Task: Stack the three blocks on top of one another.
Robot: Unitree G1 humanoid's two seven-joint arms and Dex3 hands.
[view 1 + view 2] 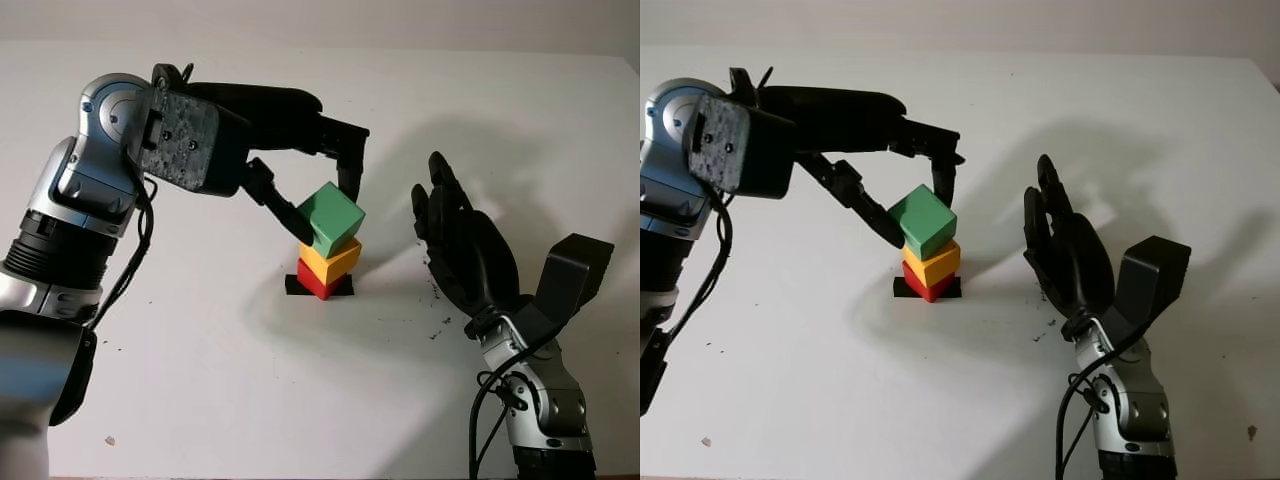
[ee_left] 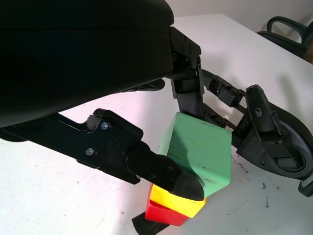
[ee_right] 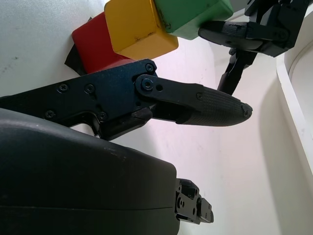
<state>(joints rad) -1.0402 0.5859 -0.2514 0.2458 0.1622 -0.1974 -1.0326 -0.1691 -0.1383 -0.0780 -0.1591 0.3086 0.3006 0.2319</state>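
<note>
My left hand (image 1: pixel 325 195) grips the tilted green block (image 1: pixel 331 219) on the yellow block (image 1: pixel 330 261); I level it before releasing. Right hand (image 1: pixel 462 245) open nearby.

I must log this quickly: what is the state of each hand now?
Left hand: shut on the green block, atop the yellow block.
Right hand: open, beside the stack.

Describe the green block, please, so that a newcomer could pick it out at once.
On the white table, a small stack stands on a black patch. The green block tops it, gripped by the left hand, tilted above the yellow block and red block.
</note>
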